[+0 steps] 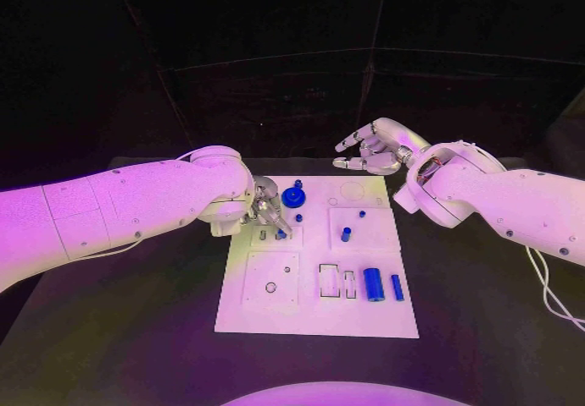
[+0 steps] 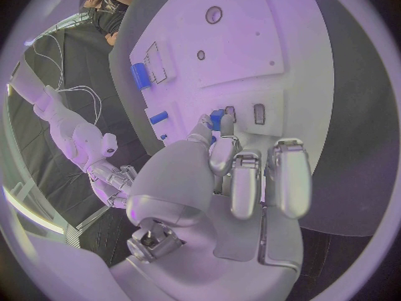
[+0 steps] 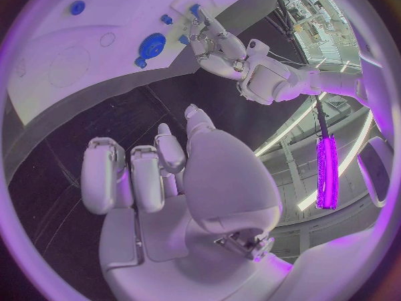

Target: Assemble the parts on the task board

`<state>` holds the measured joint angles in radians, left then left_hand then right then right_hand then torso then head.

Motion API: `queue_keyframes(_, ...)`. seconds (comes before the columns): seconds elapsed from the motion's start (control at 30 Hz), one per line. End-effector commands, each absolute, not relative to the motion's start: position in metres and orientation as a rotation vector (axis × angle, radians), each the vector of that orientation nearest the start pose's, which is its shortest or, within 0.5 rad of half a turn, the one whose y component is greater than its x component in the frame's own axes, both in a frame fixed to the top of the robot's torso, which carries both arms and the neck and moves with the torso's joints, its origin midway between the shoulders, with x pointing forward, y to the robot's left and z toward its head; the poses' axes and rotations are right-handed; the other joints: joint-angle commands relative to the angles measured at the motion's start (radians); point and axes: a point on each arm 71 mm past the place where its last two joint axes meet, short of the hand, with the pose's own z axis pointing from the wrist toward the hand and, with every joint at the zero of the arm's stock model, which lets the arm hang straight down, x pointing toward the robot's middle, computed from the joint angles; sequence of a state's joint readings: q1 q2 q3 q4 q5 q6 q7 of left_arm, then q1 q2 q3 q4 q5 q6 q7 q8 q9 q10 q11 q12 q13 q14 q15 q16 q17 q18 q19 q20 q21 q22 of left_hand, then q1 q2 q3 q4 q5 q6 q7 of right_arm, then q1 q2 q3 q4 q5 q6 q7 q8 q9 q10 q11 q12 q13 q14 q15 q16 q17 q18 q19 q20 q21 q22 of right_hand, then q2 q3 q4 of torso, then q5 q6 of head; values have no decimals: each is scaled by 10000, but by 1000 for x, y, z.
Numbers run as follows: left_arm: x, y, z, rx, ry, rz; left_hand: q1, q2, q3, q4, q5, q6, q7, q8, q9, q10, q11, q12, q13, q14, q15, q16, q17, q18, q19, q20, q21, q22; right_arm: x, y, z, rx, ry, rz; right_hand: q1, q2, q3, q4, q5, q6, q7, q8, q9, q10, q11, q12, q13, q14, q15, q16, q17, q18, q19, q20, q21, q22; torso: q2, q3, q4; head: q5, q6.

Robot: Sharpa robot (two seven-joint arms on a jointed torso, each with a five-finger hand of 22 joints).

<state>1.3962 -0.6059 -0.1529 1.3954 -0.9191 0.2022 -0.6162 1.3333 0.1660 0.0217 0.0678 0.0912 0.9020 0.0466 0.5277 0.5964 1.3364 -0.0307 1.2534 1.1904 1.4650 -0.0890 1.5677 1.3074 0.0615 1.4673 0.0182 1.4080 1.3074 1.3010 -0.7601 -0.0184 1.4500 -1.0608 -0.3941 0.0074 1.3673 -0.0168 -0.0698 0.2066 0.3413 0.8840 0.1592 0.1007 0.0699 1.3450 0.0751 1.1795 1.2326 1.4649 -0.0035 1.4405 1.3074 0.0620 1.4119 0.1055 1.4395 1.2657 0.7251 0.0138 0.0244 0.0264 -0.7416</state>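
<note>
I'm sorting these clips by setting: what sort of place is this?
Probably a robotics lab or test bench: a white task board with small blue parts lies on a black table, and shelving and strip lights appear in the right wrist view.

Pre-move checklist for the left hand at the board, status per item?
1. Left hand over the task board: ok.
2. Left fingertips at a small blue part: ok; whether it is gripped: cannot tell.
3. Right hand off the board, holding nothing: ok.
4. Blue gear beside the left hand, clearance: cannot tell.
5. Large blue cylinder and slim blue pin lying on the board, untouched: ok.
</note>
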Motion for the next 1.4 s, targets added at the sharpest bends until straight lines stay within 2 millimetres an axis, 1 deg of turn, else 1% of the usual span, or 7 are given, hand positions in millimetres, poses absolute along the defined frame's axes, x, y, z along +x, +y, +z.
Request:
queue_keyframes(0.03, 507, 139, -183, -1668, 23919, -4565, -790, -508, 2779, -1639, 48, 83, 74, 6, 95, 81, 18, -20, 69, 1058, 55, 31, 2634, -102, 274, 43, -51, 380, 518, -180, -124, 1356, 15427, 9204, 94, 11, -55, -6, 69, 8, 16, 48, -5, -27, -47, -59, -20, 605, -35, -58, 555, 14, -43, -45, -57, 3, -2, -1, 8, -21, -8)
queue_keyframes(0.07, 506, 140, -182, -1804, 23887, -4672, -1598, -1040, 4245, -1764, -2, 99, 110, 91, 217, 129, 67, -13, 86, 1058, 100, 31, 2634, -88, 281, 17, -62, 388, 518, -180, -124, 1336, 15440, 9217, 98, 13, -62, -7, 96, 7, 16, 49, -5, -25, -47, -56, -18, 605, -36, -59, 554, 15, -43, -45, -58, 1, -4, -4, 15, -24, -11)
queue_keyframes(0.1, 506, 140, -182, -1963, 23844, -4799, -1899, -1216, 4929, -1815, 6, 124, 103, 163, 295, 163, 56, 4, 103, 1058, 70, 31, 2634, -95, 283, 55, -69, 389, 518, -180, -125, 1310, 15456, 9235, 105, 17, -69, -8, 132, 5, 16, 51, -6, -26, -48, -58, -20, 605, -36, -59, 555, 15, -44, -46, -60, -2, -5, -5, 14, -18, -8)
queue_keyframes(0.2, 505, 142, -181, -2402, 23711, -5151, -2499, -1637, 6201, -1855, 18, 90, 57, 378, 537, 224, 68, 31, 127, 1058, 77, 31, 2634, -87, 285, 39, -93, 385, 518, -180, -125, 1238, 15500, 9285, 160, 44, -83, -24, 294, 4, 13, 62, -6, -35, -52, -73, -34, 605, -40, -67, 550, 17, -46, -49, -68, -11, -4, 2, 12, 75, 32)
queue_keyframes(0.27, 504, 145, -180, -2667, 23589, -5327, -2611, -1715, 6498, -1865, 16, 69, 38, 443, 612, 236, 63, 32, 127, 1058, 58, 31, 2634, -92, 287, 51, -99, 387, 518, -180, -125, 1213, 15519, 9301, 187, 51, -90, -34, 366, 3, 11, 67, -6, -42, -54, -85, -44, 606, -42, -67, 553, 16, -44, -51, -69, -10, -7, 10, 10, 117, 22)
queue_keyframes(0.83, 490, 169, -179, -2904, 21124, -5699, -2770, -1988, 7112, -1966, 134, 62, 7, 646, 820, 312, 40, 83, 174, 1058, 24, 31, 2634, -101, 311, 35, -82, 431, 518, -180, -126, 1068, 15625, 9401, 259, 71, -97, -63, 504, 2, 8, 78, -6, -47, -59, -93, -52, 610, -46, -61, 569, 17, -44, -55, -75, -16, -14, 1, 23, 124, -2)
queue_keyframes(1.4, 480, 171, -195, -2479, 20206, -5058, -2771, -2022, 7174, -1976, 140, 66, 1, 671, 843, 308, 32, 62, 146, 1058, 18, 31, 2634, -91, 300, 29, -116, 390, 519, -182, -126, 1122, 15600, 9337, 287, 90, -90, -72, 546, 5, 7, 84, -5, -46, -61, -93, -53, 612, -48, -59, 573, 18, -44, -56, -76, -17, -4, 5, 3, 172, -27)
